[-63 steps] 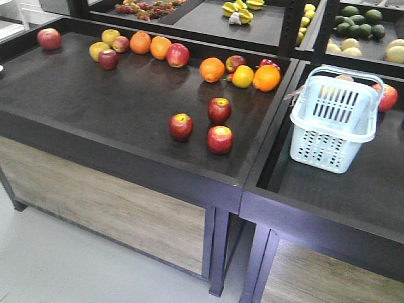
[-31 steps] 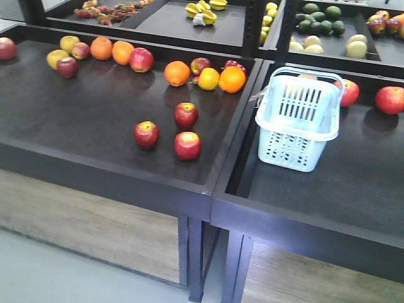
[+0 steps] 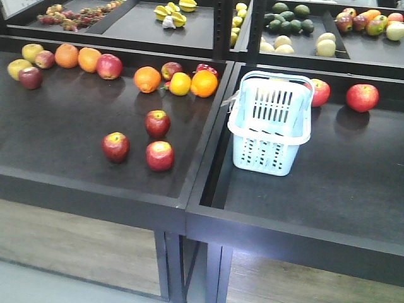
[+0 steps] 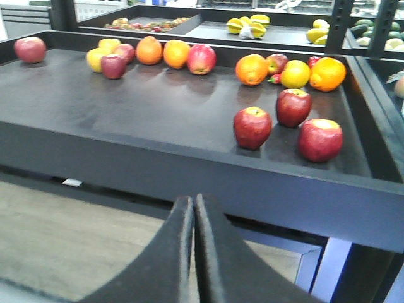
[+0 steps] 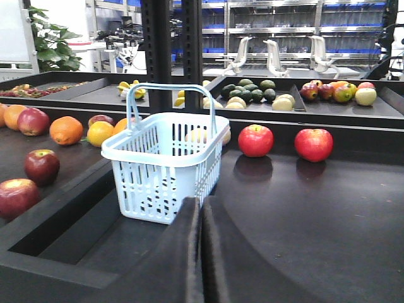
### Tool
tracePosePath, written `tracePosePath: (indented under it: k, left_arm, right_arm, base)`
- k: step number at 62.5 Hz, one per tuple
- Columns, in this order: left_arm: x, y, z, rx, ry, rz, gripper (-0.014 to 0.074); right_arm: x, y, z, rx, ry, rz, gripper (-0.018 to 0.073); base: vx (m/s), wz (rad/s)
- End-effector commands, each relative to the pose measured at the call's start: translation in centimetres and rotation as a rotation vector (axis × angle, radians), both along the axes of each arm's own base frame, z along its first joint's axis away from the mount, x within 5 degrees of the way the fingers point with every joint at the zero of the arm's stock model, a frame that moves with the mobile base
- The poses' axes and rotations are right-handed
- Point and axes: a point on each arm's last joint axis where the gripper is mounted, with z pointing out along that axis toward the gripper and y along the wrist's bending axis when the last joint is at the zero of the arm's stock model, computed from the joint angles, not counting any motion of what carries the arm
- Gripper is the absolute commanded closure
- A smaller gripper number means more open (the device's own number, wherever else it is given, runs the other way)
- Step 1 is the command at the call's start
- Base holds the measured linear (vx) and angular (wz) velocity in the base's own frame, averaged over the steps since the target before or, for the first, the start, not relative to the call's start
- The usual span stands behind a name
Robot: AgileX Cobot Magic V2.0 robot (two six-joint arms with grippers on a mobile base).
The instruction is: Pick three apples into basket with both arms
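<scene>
Our left gripper [image 4: 193, 201] and right gripper [image 5: 202, 203] each show only fingers pressed together, holding nothing. On the left table [image 3: 63, 120] the left apple [image 3: 116, 146], far apple [image 3: 158, 123] and near apple [image 3: 160, 156] cluster toward its near right. The basket [image 3: 271, 136] stands on the right table [image 3: 328, 177], its floor mostly hidden.

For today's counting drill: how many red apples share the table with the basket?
2. The left apple sits just behind the basket, partly hidden by it; the right apple sits apart, further right. Another may hide behind the basket.
</scene>
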Motion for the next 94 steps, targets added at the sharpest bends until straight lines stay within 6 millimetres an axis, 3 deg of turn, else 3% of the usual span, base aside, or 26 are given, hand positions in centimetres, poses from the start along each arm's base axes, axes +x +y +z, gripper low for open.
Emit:
tracePosePath:
  k: [1, 94]
  left_arm:
    - [0.08, 0.01, -0.07, -0.002, -0.06, 0.001, 0.0603]
    - [0.08, 0.01, -0.07, -0.002, -0.06, 0.001, 0.0603]
  right_arm:
    - [-0.04, -0.02, 0.25, -0.01, -0.068, -0.005, 0.0561]
    - [-0.04, -0.02, 0.25, -0.01, -0.067, -0.005, 0.0561]
  base:
    - [0.08, -0.15]
    - [0.11, -0.11]
